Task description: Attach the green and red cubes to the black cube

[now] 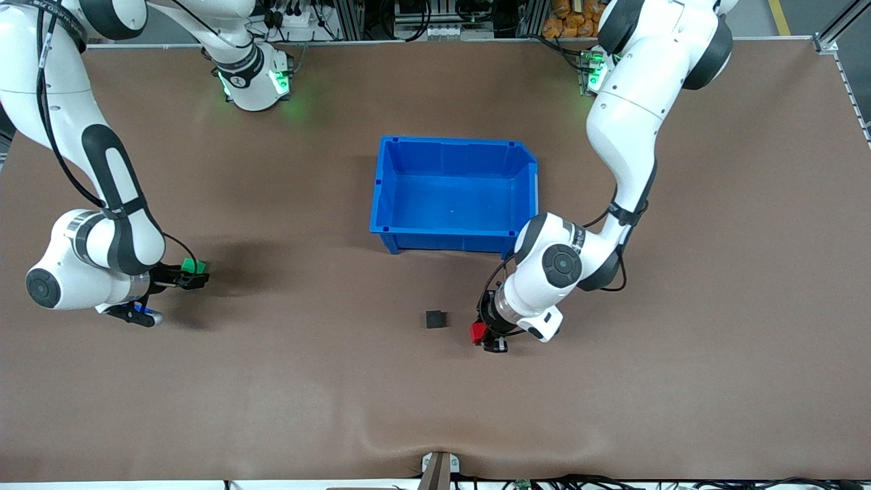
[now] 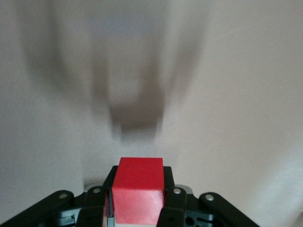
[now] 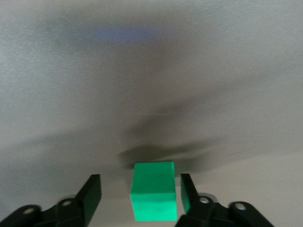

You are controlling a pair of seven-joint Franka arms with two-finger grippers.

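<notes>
Black cube (image 1: 436,318) sits on the worktop (image 1: 714,381), nearer the front camera than the blue bin (image 1: 388,197), just beside the left pincer (image 1: 484,335) on the side toward the right arm's end, not touching it.

Red cube (image 1: 478,333) is in the left pincer: fingers (image 2: 171,198) closed on 2 opposite side faces, top and front faces showing in the left wrist view. It's lifted off the worktop.

Green cube (image 1: 193,265) sits between the right pincer (image 1: 194,273) fingers (image 3: 187,191), well apart from the black cube at the right arm's end. Right pincer is open: one finger looks close to or touching the cube, clear gap at the other. Not clamped.

Handling, my read: all 3 look like small rigid plastic blocks, light, smooth faces, so a bit slippery. Pinch flat on 2 parallel side faces, centred, and leave the mating face toward the black cube free. The loose black cube will likely slide when pushed; it may need bracing from both sides.
</notes>
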